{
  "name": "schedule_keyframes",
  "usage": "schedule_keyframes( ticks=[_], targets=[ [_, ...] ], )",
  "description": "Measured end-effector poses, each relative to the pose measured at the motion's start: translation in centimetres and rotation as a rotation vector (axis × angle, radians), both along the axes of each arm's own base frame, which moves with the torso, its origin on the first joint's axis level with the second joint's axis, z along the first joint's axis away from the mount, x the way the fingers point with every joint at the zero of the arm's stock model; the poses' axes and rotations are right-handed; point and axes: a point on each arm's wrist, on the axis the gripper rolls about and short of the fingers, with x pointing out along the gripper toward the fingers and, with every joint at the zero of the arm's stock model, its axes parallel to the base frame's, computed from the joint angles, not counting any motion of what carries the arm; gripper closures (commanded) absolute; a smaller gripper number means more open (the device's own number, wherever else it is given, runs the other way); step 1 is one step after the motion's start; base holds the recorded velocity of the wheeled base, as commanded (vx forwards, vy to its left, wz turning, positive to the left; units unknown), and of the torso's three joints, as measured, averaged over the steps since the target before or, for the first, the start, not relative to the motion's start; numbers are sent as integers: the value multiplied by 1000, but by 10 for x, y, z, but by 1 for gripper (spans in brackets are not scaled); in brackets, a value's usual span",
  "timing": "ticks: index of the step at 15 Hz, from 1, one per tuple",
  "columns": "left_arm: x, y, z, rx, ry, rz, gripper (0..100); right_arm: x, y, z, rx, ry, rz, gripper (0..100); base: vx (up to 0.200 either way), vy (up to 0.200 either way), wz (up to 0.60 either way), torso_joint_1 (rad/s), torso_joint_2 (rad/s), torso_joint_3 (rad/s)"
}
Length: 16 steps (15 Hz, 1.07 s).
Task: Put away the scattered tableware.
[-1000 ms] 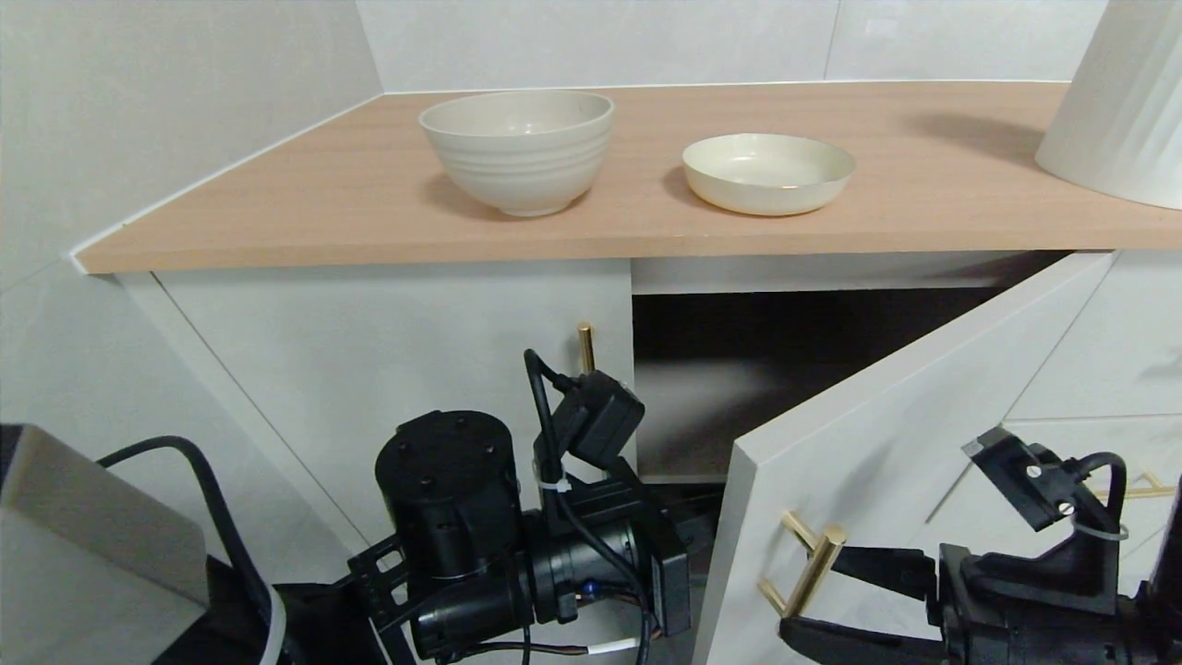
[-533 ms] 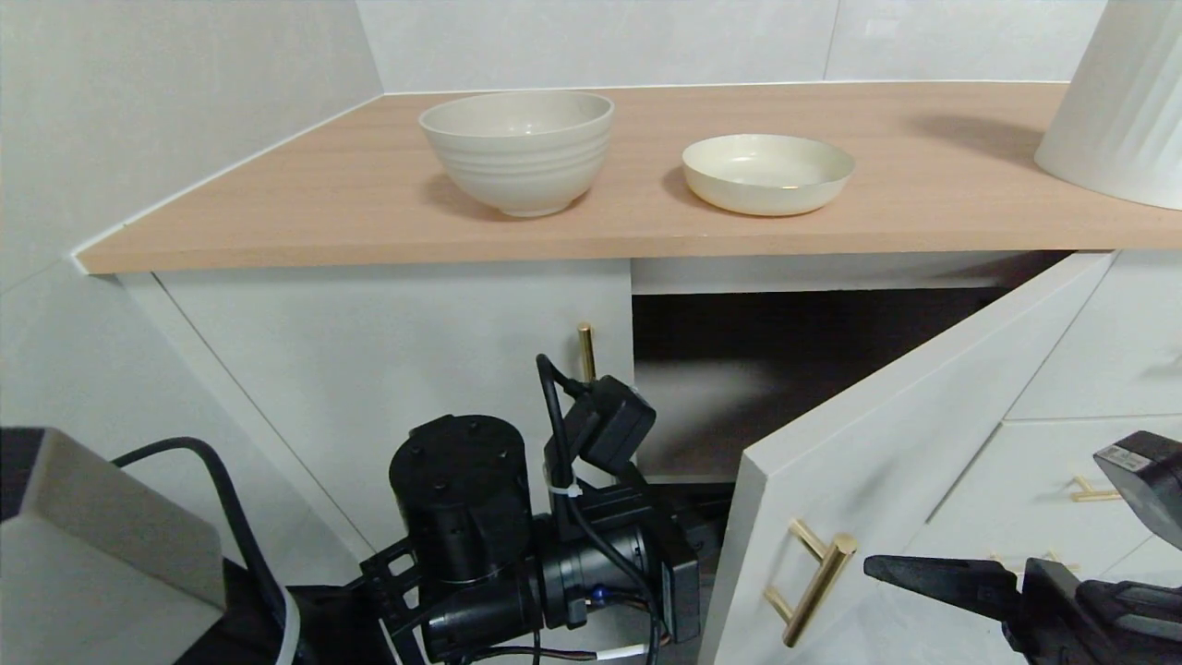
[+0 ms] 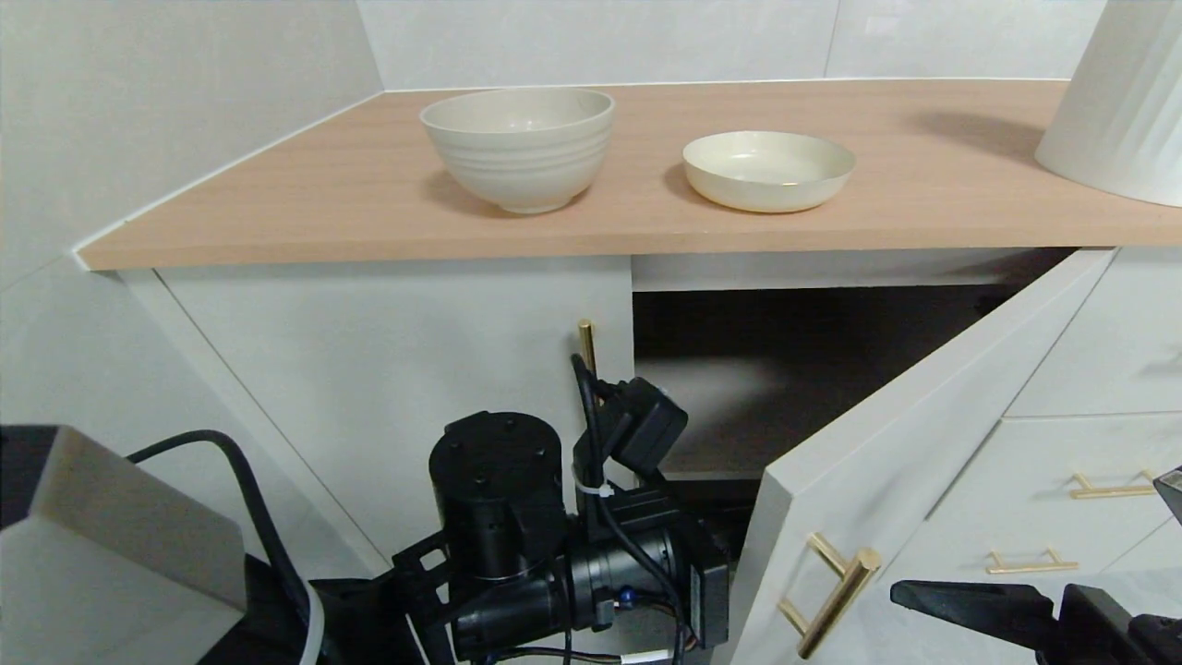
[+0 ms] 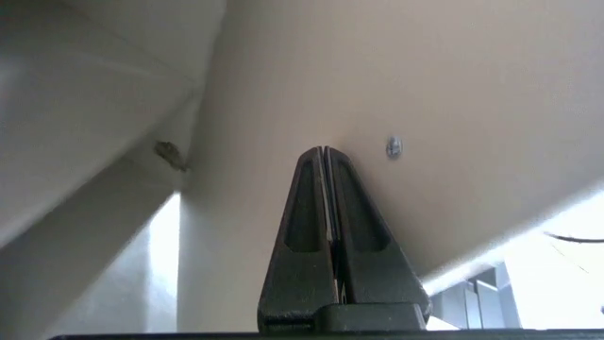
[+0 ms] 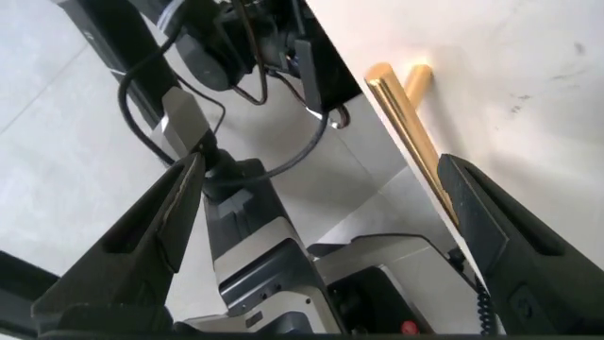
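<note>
Cream ribbed bowl (image 3: 517,148) and shallow cream dish (image 3: 768,171), mouths up on wooden countertop (image 3: 923,189).
Left gripper (image 4: 324,156) pressed together; right gripper (image 5: 319,162) spread.

right gripper (image 5: 319,162) | jaws wide apart | brass handle (image 5: 408,123) beside one jaw | on white door (image 5: 528,57)

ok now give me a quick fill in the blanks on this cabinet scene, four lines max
1. The deep bowl and the shallow dish both stand on the wooden ____.
2. The cabinet door below the dish is ____.
3. The left hand has its fingers ____.
4. The right hand is open, close to the door's gold ____.

Missing words: countertop; open; shut; handle
</note>
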Motion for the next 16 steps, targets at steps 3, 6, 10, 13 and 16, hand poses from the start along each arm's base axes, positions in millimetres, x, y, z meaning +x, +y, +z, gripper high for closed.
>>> schedule_keyframes(
  ticks=[3,6,10,13,16],
  targets=[
    [3,-7,-1,-2,-1,-11,100,-2,-1,0,2,-3,8,0,-67,0,0,1,2,2],
    [13,-16,-4,5,8,-2,100,-4,-2,0,6,-7,10,0,0,0,0,0,0,0],
    [22,-26,0,4,18,5,100,-5,-2,1,9,-10,16,0,0,0,0,0,0,0],
    [23,-28,2,-2,13,7,100,-6,-1,0,9,-11,21,0,-200,0,0,7,4,1],
    [28,-31,3,0,16,9,100,-6,-2,1,11,-13,22,0,-133,0,0,3,0,3]
  ],
)
